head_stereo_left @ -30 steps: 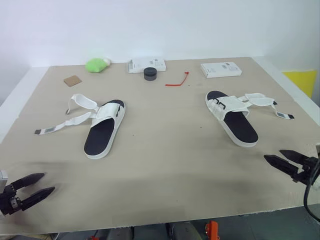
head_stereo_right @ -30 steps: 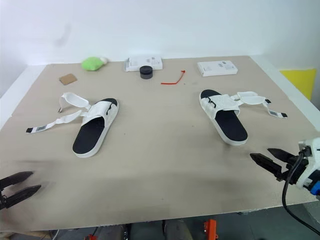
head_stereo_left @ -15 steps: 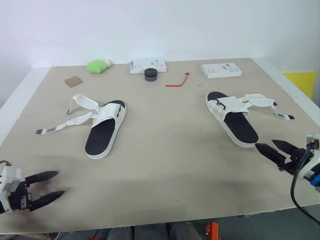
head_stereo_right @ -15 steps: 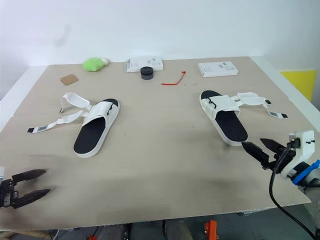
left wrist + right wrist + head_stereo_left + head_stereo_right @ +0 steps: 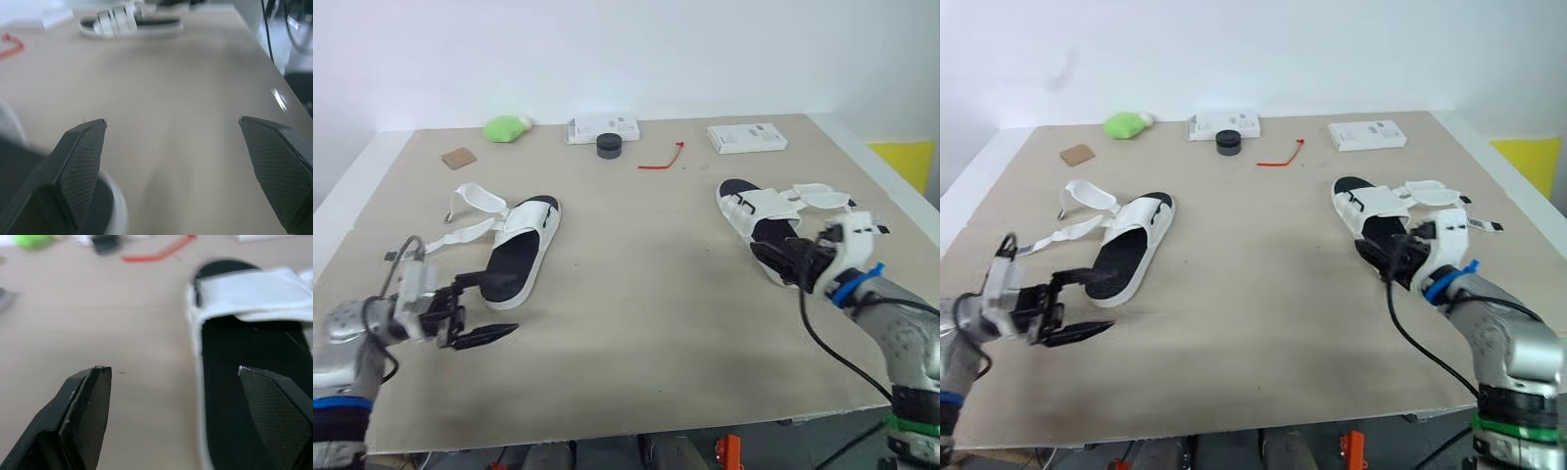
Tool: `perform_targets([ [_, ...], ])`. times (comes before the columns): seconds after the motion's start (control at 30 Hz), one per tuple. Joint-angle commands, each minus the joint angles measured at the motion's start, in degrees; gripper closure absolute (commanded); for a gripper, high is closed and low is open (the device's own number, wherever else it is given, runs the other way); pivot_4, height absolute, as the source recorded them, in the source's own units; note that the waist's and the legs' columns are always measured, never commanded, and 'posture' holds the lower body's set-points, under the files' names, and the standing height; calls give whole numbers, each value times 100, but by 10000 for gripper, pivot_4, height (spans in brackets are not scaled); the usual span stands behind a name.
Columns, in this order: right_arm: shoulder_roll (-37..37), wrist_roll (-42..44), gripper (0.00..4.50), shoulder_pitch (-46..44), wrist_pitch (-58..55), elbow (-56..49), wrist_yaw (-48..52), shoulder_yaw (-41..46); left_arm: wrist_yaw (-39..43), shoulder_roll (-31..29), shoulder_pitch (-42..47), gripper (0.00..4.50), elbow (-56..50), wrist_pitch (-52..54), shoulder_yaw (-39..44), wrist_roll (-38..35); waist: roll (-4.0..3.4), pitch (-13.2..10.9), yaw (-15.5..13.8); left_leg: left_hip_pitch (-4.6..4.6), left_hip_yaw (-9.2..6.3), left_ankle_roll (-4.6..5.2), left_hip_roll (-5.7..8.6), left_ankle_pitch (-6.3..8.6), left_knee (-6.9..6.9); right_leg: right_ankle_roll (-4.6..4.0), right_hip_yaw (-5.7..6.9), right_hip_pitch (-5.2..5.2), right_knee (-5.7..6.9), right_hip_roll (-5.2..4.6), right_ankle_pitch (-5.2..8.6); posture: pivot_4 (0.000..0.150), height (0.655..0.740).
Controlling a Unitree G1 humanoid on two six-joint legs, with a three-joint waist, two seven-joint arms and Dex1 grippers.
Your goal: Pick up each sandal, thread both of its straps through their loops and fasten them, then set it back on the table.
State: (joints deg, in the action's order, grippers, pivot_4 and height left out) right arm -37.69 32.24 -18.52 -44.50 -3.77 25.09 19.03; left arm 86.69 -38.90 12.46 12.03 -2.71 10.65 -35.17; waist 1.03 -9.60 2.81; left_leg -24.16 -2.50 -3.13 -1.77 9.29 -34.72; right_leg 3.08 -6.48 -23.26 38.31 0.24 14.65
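Beige table [image 5: 636,333], everything on it. Two white sandals with black footbeds, well apart. Left sandal [image 5: 514,257] lies flat on the robot's left half of the table, toe toward the far edge, and its two straps trail loose across the table on its outer side. Right sandal [image 5: 759,208] lies flat on the right half, with one band across the footbed and straps lying loose beyond its outer side. Left gripper [image 5: 501,305] is low at the heel of the left sandal with its fingers spread wide and holding nothing. In the left wrist view one finger is over the sandal's rim and the other over bare table; contact cannot be told. Right gripper [image 5: 766,262] is at the heel end of the right sandal, also spread wide and empty. In the right wrist view one finger [image 5: 80,416] is over the table and the other over the black footbed, with the sandal's white rim between them. Along the far edge are two white boxes [image 5: 600,127] [image 5: 746,136], a green lump [image 5: 504,127], a brown card [image 5: 457,158], a black puck [image 5: 609,145] just in front of the first box, and a red tie [image 5: 661,159].
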Motion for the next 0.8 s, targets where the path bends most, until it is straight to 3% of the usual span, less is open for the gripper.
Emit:
perform_targets([
  [0.03, 58, -199, 0, -553, 63, 497, -260, 29, -207, 195, 329, 172, -98, 87, -223, 147, 0, 0, 4, -1, 0, 0, -1, 0, 0, 1, -2, -1, 0, 4, 0, 1500, 7400],
  [0.17, 210, -297, 0, -987, 149, 995, -136, -144, -1334, 554, 954, 172, -1440, 1187, -807, 185, 10, -6, -9, -11, -12, 1, -2, 0, -1, 4, -3, -1, 0, 12, 0, 1500, 7400],
  [0.33, 513, -427, 0, -1178, 282, 1195, 21, -433, -2137, 751, 1138, 172, -2294, 1963, -1072, 138, 4, -3, 44, -14, -16, 3, -1, 2, -7, 10, -5, 1, -1, 15, -2, 1500, 7400],
  [0.6, 794, -1137, 0, -1762, 1126, 2226, -72, -849, -3002, 1199, 1570, 172, -2872, 2711, -1291, 20, 6, -7, 135, -12, -17, 16, -4, -3, -26, 15, -8, 7, 1, 24, -21, 1500, 7400],
  [0.8, 909, -1225, 0, -2131, 1490, 2626, 169, -906, -3212, 1046, 1772, 172, -3107, 3348, -1319, -69, 5, -7, 151, -14, -15, 20, -2, -7, -34, 22, -13, 7, 0, 25, -31, 1500, 7400],
])
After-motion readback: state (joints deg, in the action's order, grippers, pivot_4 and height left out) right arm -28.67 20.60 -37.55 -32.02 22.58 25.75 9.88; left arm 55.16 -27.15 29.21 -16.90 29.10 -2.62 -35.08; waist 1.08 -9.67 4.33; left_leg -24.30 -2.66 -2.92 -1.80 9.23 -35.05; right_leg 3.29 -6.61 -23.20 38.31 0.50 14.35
